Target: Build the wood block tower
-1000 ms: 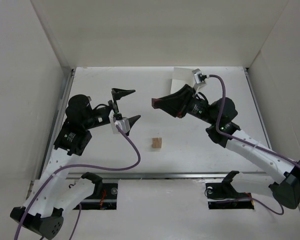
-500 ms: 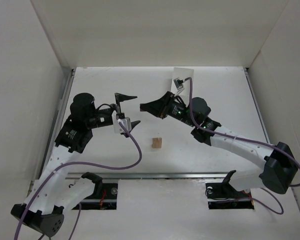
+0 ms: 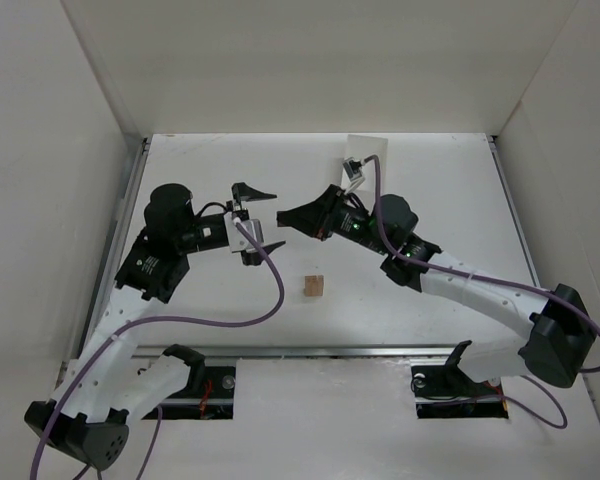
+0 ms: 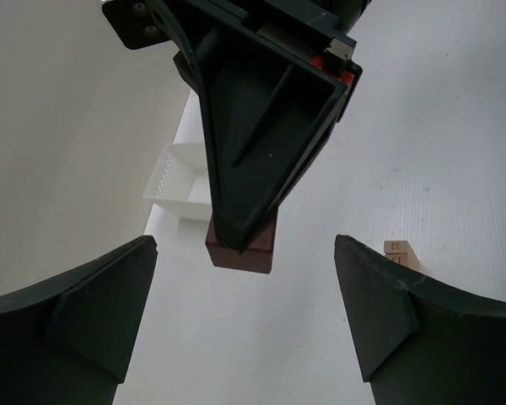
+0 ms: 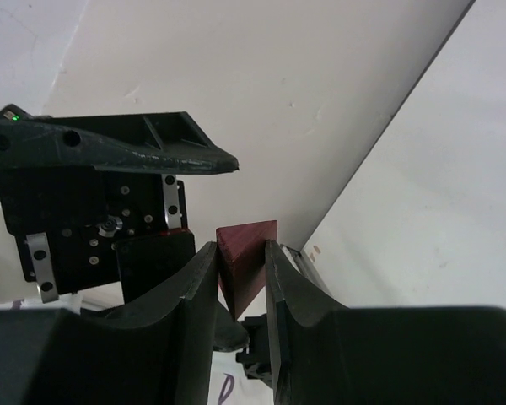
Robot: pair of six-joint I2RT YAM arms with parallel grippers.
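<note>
Both arms meet in mid-air above the white worktop (image 3: 450,180), pincers nose to nose.

Right pincer (image 5: 240,251): jaws drawn in narrow and clamped on the small dark reddish-brown wooden block (image 4: 242,248). The block is pinched at the very tips, with its end poking out past them.

Left pincer (image 3: 272,216): jaws stand wide, with nothing in them. Its fingers (image 4: 76,312) flank the dark block with clear air on either side and no contact.

Key relation: the dark block lies straight ahead of the left pincer, on its centre line. I cannot tell whether it sits deep enough between those fingers for a full pad grip, since the wrist view flattens depth. The block looks near-cubic, and I can make out no long axis.

The small light tan wooden block (image 3: 313,287) sits alone on the worktop. It lies toward the arm bases from both pincers, about as near one as the other. The white square lattice box (image 3: 365,150) is at the far edge, well apart.

My judgement: this is a hand-over of the dark block from right to left, and no stacking is done yet. The left jaws should close on the free faces before the right lets go. The risk is that so small a piece twists or drops in the exchange.
</note>
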